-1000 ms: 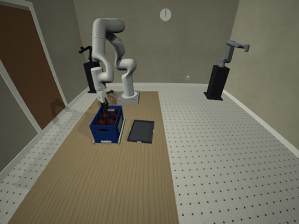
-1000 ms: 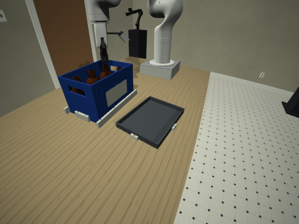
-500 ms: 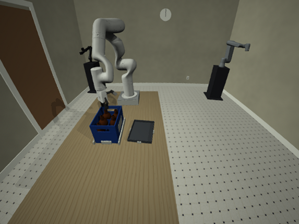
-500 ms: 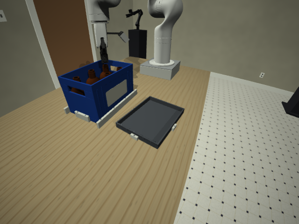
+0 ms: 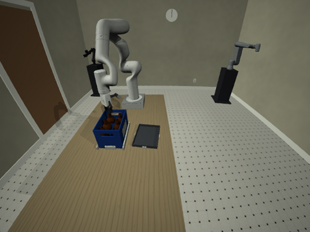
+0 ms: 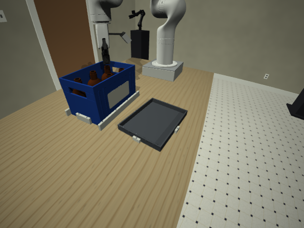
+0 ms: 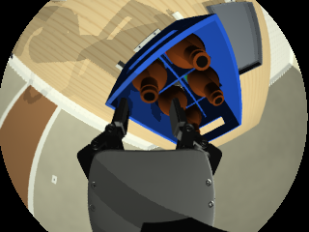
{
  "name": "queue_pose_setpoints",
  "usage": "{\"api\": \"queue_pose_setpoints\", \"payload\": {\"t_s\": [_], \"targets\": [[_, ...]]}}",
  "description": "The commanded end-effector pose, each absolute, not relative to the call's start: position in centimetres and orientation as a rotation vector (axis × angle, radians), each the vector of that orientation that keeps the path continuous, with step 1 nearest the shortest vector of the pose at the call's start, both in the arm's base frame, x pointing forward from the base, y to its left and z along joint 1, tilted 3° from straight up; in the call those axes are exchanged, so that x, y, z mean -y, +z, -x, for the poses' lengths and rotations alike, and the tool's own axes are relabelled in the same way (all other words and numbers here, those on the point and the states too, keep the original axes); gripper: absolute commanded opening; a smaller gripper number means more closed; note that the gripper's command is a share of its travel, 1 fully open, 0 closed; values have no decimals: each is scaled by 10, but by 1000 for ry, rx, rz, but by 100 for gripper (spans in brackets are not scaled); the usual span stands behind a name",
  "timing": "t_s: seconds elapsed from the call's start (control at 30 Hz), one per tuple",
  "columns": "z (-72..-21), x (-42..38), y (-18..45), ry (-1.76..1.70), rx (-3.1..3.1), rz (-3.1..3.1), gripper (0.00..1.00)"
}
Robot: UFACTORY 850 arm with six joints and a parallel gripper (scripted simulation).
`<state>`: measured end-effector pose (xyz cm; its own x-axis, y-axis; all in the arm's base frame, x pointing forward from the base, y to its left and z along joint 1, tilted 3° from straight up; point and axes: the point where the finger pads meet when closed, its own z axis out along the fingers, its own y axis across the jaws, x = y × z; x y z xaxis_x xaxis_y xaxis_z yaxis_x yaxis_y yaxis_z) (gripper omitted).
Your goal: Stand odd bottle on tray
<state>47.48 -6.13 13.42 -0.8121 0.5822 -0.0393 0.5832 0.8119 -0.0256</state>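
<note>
A blue crate (image 6: pixel 98 90) stands on the wooden floor strip and holds several brown bottles (image 6: pixel 93 78) upright. It also shows in the top view (image 5: pixel 111 128) and in the wrist view (image 7: pixel 183 84). My gripper (image 6: pixel 105 55) hangs just above the crate's far side, over a bottle neck (image 6: pixel 107 69), with its fingers apart and nothing between them. In the wrist view the two fingers reach over the crate's near rim. The dark grey tray (image 6: pixel 153 122) lies empty to the right of the crate.
White stop blocks (image 6: pixel 83 118) hold the crate and tray in place. The arm's base (image 6: pixel 163 68) stands behind the tray. A black pedestal (image 6: pixel 139 44) with a small arm stands by the back wall.
</note>
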Motion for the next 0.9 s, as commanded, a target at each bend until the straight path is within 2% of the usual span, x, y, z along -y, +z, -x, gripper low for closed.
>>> {"api": "queue_pose_setpoints", "payload": {"t_s": [0.0, 0.87], "targets": [[-476, 61, 134, -56, -2960, -952, 65], [-476, 62, 110, -56, -2960, -952, 65]]}}
